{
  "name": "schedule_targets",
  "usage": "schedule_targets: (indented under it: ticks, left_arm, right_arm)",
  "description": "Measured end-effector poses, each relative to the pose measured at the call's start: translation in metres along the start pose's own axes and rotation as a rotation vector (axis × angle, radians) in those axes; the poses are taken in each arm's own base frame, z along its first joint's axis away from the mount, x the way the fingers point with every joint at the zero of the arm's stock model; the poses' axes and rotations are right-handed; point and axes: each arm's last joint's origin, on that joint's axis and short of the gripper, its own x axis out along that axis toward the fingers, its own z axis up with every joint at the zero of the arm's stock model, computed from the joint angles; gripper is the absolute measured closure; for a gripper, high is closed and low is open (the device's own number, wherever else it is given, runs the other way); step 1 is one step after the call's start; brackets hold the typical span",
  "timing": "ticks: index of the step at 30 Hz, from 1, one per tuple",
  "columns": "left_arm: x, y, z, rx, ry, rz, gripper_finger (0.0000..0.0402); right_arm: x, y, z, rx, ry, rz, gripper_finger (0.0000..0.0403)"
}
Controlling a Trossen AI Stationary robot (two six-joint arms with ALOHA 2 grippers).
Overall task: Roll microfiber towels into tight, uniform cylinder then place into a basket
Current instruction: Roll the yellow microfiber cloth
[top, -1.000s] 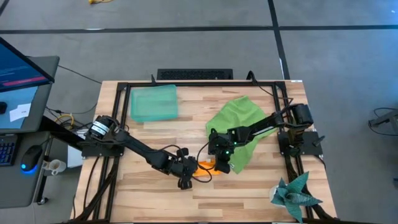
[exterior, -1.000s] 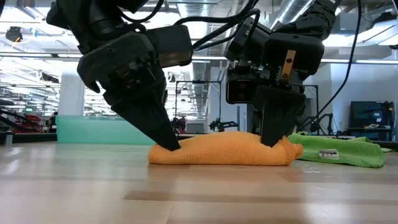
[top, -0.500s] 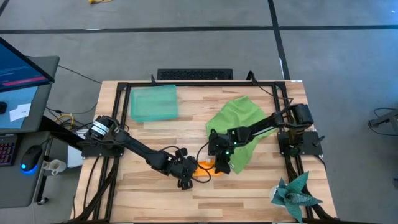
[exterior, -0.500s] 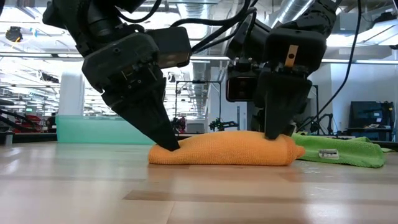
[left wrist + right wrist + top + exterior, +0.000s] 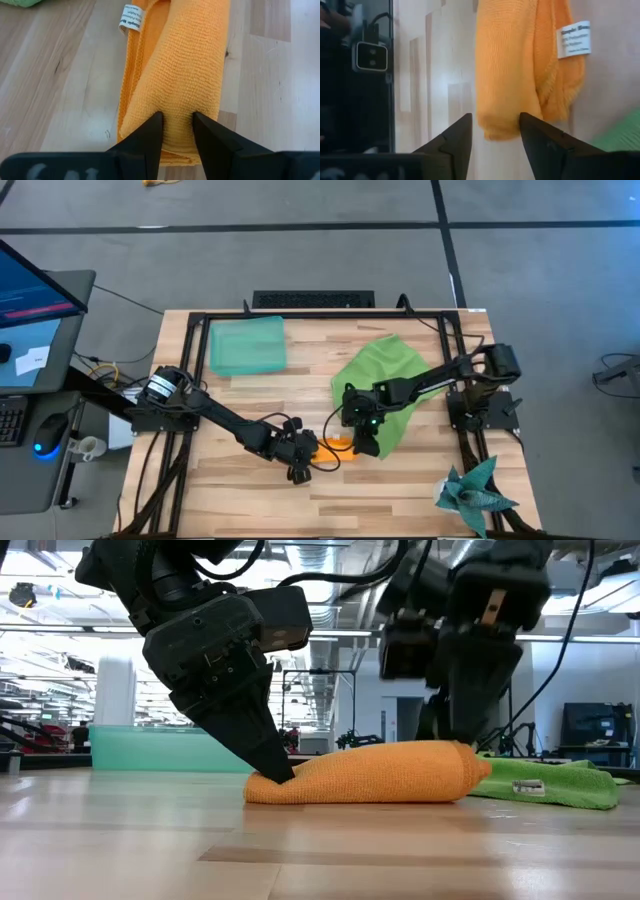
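The orange towel lies rolled into a thick cylinder on the wooden table, its white tag on the far side. My left gripper is shut on the roll's left end. My right gripper hovers open just above the roll's right end, which lies beyond its fingertips and apart from them. The green towel lies crumpled on the table under the right arm. The basket stands at the far left. My left gripper pinches the top of the roll's left end between its two fingers, which dent the cloth. The fingers come slanting down from the table's left and point along the roll. The roll rests full length on the table.
A spiky teal star-shaped object sits at the table's near right corner. A black frame rims the table. Bare wood shows in front of the roll and between it and the basket.
My right gripper has let go of the roll's right end and risen off it. That end, pressed down before, has puffed up rounder. The left end stays pinned under my left gripper.
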Motion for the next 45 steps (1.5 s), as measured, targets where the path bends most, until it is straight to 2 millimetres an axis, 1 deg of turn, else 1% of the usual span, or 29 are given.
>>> schedule_targets:
  ticks: [4,8,14,18,20,22,25,28,30,32,35,41,45]
  left_arm:
    - [0.0,0.0,0.0,0.0,0.0,0.0,0.0296]
    - [0.0,0.0,0.0,0.0,0.001,0.0,0.0296]
    - [0.0,0.0,0.0,0.0,0.002,-0.001,0.0297]
    - [0.0,0.0,0.0,-0.001,0.001,-0.001,0.0297]
    - [0.0,0.0,0.0,-0.001,0.002,-0.001,0.0297]
    - [0.0,0.0,0.0,-0.001,0.002,-0.002,0.0297]
    - [0.0,0.0,0.0,-0.007,0.002,-0.002,0.0297]
    - [0.0,0.0,0.0,-0.009,0.003,-0.004,0.0297]
    - [0.0,0.0,0.0,-0.014,0.003,-0.005,0.0297]
    - [0.0,0.0,0.0,-0.026,0.004,-0.004,0.0297]
    - [0.0,0.0,0.0,-0.03,0.004,-0.005,0.0297]
    - [0.0,0.0,0.0,-0.038,-0.001,-0.005,0.0297]
    - [0.0,0.001,0.001,-0.044,-0.006,0.001,0.0297]
  right_arm:
    - [-0.014,0.014,-0.007,-0.054,-0.003,-0.133,0.0219]
    - [-0.025,0.034,-0.018,-0.125,-0.003,-0.287,0.0218]
    - [-0.037,0.065,-0.032,-0.227,-0.091,-0.517,0.0216]
    - [-0.048,0.082,-0.043,-0.254,-0.151,-0.621,0.0219]
    - [-0.054,0.087,-0.051,-0.266,-0.166,-0.664,0.0221]
    - [-0.058,0.088,-0.061,-0.283,-0.193,-0.677,0.0223]
    - [-0.062,0.08,-0.08,-0.256,-0.243,-0.657,0.0225]
    - [-0.062,0.071,-0.092,-0.24,-0.345,-0.595,0.0225]
    - [-0.059,0.068,-0.095,-0.248,-0.424,-0.519,0.0225]
    - [-0.056,0.068,-0.095,-0.259,-0.505,-0.449,0.0225]
    - [-0.053,0.067,-0.093,-0.278,-0.573,-0.411,0.0226]
    - [-0.042,0.061,-0.082,-0.34,-0.603,-0.434,0.0223]
    - [-0.037,0.054,-0.073,-0.351,-0.628,-0.446,0.0203]
